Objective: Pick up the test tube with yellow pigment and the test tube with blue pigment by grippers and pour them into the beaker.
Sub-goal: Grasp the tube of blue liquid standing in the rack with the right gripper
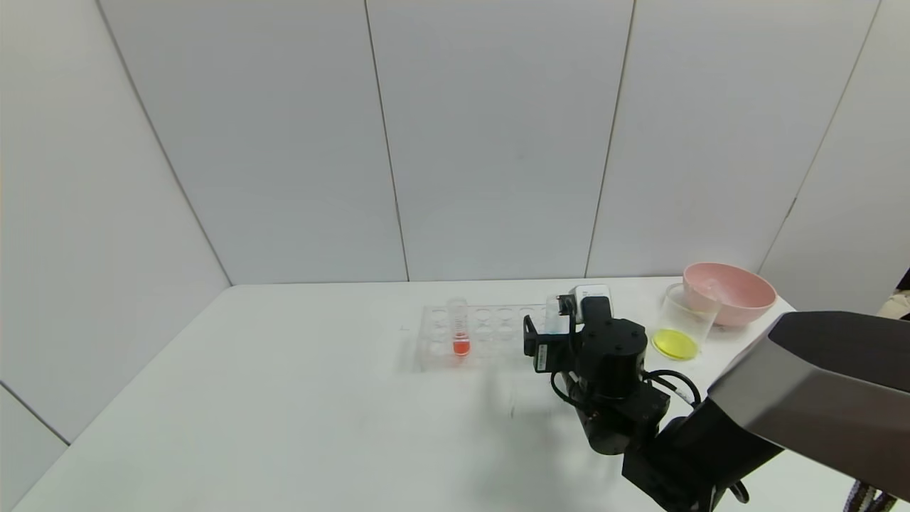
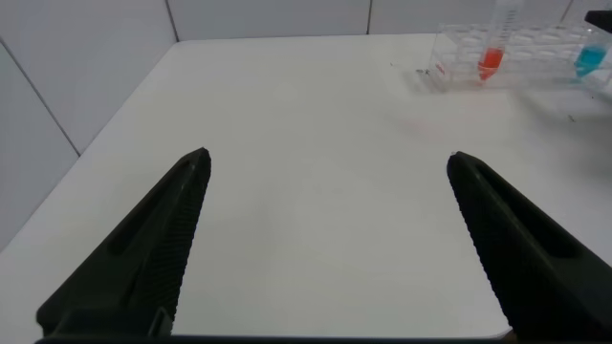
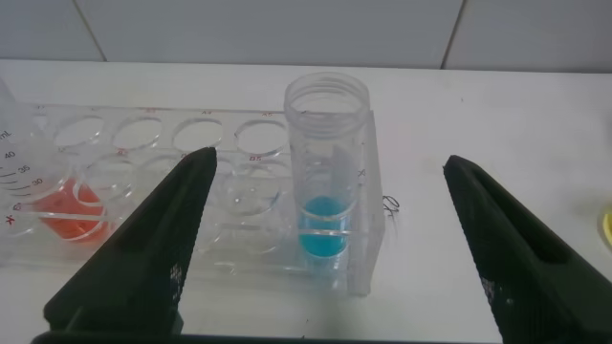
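My right gripper, jaws wide and empty, straddles the blue-pigment tube at the rack's end; an off-centre close could tip it.

On the white worktop, the right end effector sits at the clear rack's right end. Yellow liquid pools in the beaker beside a pink bowl.

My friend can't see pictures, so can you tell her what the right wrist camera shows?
The right gripper, fingers wide open, faces the test tube with blue pigment, which stands upright in the end slot of a clear rack on a white table. Another tube with red-orange liquid stands farther along the rack.
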